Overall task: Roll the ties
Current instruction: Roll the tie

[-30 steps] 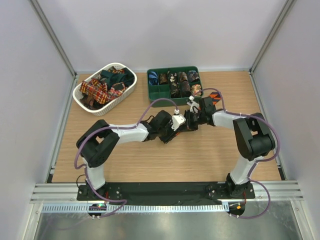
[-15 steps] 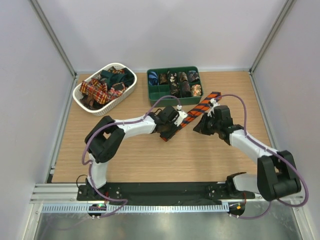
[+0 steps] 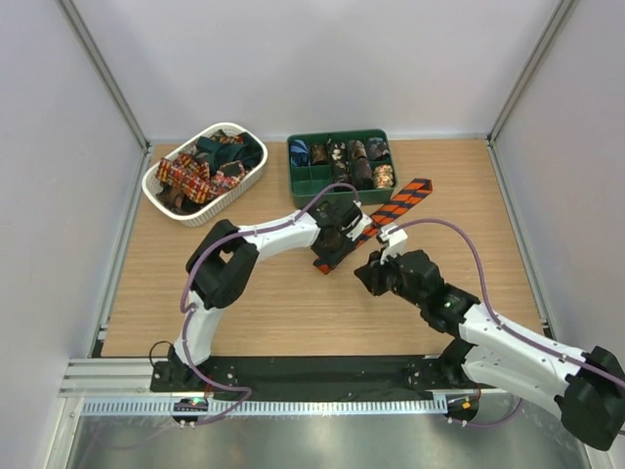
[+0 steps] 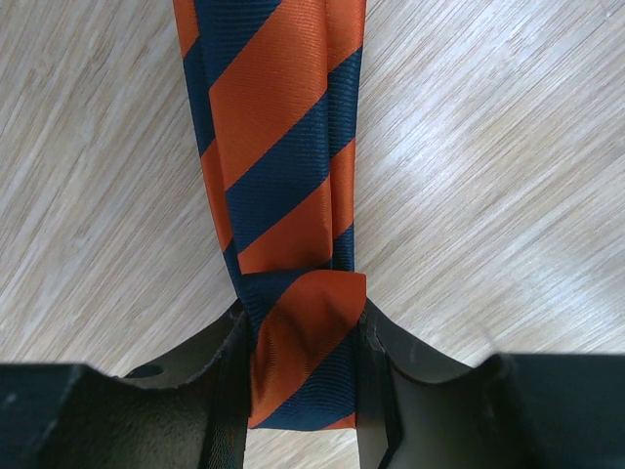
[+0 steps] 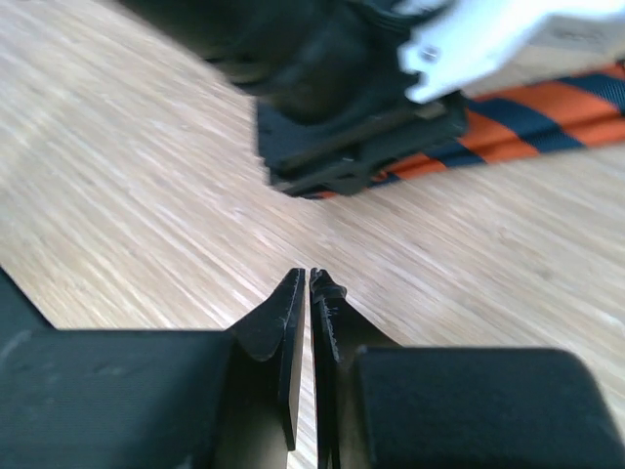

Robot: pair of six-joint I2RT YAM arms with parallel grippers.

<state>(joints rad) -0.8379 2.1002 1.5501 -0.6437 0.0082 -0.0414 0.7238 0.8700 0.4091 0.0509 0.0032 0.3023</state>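
An orange-and-black striped tie (image 3: 395, 208) lies stretched diagonally on the wooden table, its wide pointed end toward the back right. My left gripper (image 3: 335, 244) is shut on the tie's folded near end (image 4: 305, 342), which sits pinched between both black fingers (image 4: 227, 376). The rest of the tie (image 4: 278, 127) runs flat away from the jaws. My right gripper (image 3: 368, 277) hovers over bare wood just in front of the tie, shut with only a hairline gap and nothing between the fingertips (image 5: 309, 279). From the right wrist view, the left gripper (image 5: 352, 127) and the tie (image 5: 547, 117) lie just ahead.
A white oval basket (image 3: 154, 182) at the back left holds several loose ties (image 3: 200, 168). A green compartment tray (image 3: 337, 139) at the back centre holds several rolled ties (image 3: 356, 161). White walls enclose the table on three sides.
My right arm has swung away from the tie toward the near side, its base link now far right. The left gripper stayed in place with the folded end, and the tie now lies uncovered.
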